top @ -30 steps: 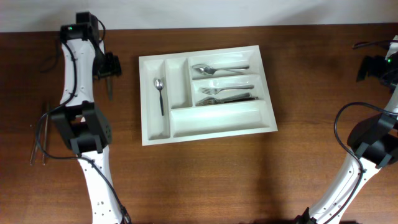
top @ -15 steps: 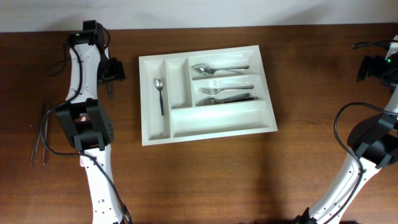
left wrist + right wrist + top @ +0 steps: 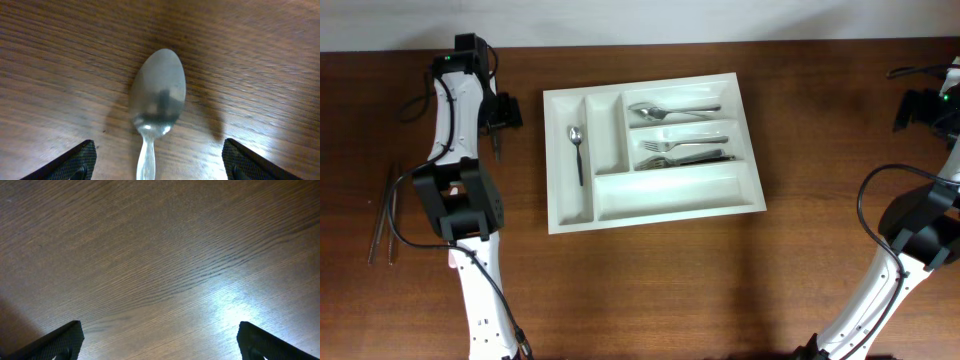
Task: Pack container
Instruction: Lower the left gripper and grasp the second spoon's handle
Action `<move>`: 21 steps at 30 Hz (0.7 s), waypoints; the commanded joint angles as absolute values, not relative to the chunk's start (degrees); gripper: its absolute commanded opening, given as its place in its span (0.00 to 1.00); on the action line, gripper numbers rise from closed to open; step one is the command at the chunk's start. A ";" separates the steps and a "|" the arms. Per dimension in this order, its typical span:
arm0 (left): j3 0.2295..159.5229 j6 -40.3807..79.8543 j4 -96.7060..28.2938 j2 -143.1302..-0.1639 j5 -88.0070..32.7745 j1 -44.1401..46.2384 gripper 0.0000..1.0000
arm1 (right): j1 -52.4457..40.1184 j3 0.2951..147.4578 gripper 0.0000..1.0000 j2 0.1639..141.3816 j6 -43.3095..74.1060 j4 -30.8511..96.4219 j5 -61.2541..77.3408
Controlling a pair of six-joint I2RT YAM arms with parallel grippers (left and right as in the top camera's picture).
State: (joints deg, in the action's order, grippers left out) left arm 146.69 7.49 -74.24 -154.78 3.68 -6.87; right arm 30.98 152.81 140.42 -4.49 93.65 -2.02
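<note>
One dark brown wooden tabletop [image 3: 720, 290]: broad bare room is offered along the near edge and toward the right edge. One large white rectangular plastic cutlery tray [image 3: 670, 195], set mid-table nearer the far edge: three compartments are stocked, two lie bare, so packing is judged about half done. Left gripper [image 3: 158, 162], near the far-left corner: jaws spread, nothing gripped, poised over an unpacked steel spoon [image 3: 157, 95]. Right gripper [image 3: 160, 342], at the right edge: spread, empty. Three thin metal utensils [image 3: 380, 215] are left by the left edge.
</note>
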 commanded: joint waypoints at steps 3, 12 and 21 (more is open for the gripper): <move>147.20 6.72 -74.11 -156.62 3.88 -7.31 0.83 | 30.74 152.62 0.99 140.20 -3.99 93.62 -1.72; 147.20 6.76 -72.93 -156.66 0.16 -7.42 0.83 | 30.72 152.62 0.99 140.20 -3.99 93.62 -1.72; 147.20 6.76 -72.64 -156.66 -1.87 -8.08 0.83 | 30.72 152.62 0.99 140.20 -3.99 93.62 -1.72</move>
